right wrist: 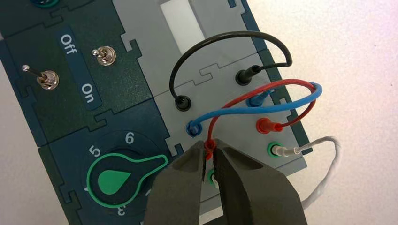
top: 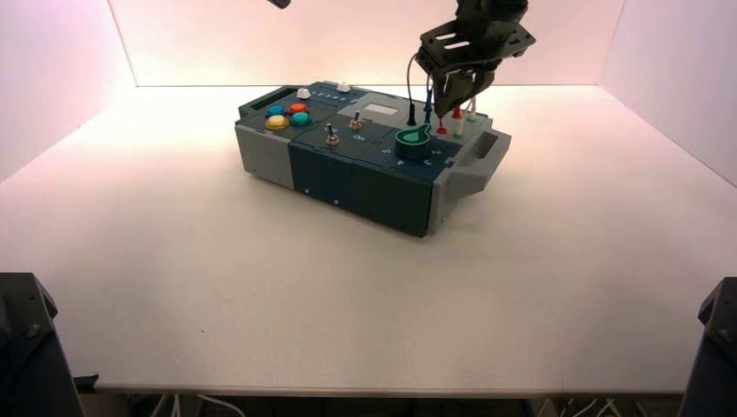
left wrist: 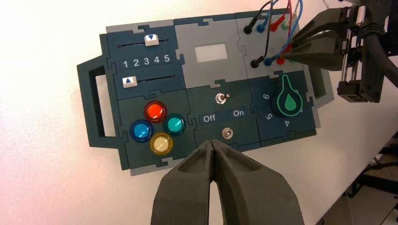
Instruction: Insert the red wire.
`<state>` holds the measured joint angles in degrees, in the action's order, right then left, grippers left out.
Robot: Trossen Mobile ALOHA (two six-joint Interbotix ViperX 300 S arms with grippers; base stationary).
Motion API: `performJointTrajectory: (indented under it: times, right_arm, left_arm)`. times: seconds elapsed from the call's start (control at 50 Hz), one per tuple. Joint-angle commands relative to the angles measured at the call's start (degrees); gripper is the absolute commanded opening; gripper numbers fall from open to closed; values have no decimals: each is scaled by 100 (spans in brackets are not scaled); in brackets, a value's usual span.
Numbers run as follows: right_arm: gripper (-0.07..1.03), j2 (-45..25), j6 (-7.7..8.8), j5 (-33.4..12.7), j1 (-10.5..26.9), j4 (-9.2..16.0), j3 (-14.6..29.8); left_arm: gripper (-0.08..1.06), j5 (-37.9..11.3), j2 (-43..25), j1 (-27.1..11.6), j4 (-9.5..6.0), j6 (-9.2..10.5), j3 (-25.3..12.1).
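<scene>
The red wire (right wrist: 281,83) arches over the grey socket panel at the right end of the box (top: 365,187). One red plug (right wrist: 264,125) sits in a socket in the far row. My right gripper (right wrist: 210,152) is shut on the other red plug (right wrist: 210,145), held at the near row between the blue plug (right wrist: 193,128) and a green socket. My fingers hide the socket under it. The right gripper also shows in the high view (top: 454,102) and the left wrist view (left wrist: 293,47). My left gripper (left wrist: 213,144) is shut and empty, high above the box's front edge.
A black wire (right wrist: 225,37), a blue wire (right wrist: 263,105) and a white wire (right wrist: 324,173) are plugged in beside the red one. A green knob (right wrist: 117,176) sits next to the sockets. Two toggle switches (right wrist: 105,55), coloured buttons (left wrist: 155,111) and sliders (left wrist: 151,40) lie further left.
</scene>
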<state>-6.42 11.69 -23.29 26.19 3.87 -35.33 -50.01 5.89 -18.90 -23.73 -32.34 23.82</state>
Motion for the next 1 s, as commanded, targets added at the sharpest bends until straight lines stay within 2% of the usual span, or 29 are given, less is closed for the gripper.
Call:
performJointTrajectory:
  times: [0.02,0.56,1.0]
  right_arm:
    - [-2,-18,-18,-35,-79,-9,-88]
    - [-2,70,-18,-176,-79,-9,-141]
    - [-2,-237,-9,-193,-79,-9,-158]
  left_arm:
    - [-3,18,149,9,-9,-53,-167]
    - [-3,18,167,18,-9,-44,-167]
    - [-3,18,167,18,-9,-44,-167]
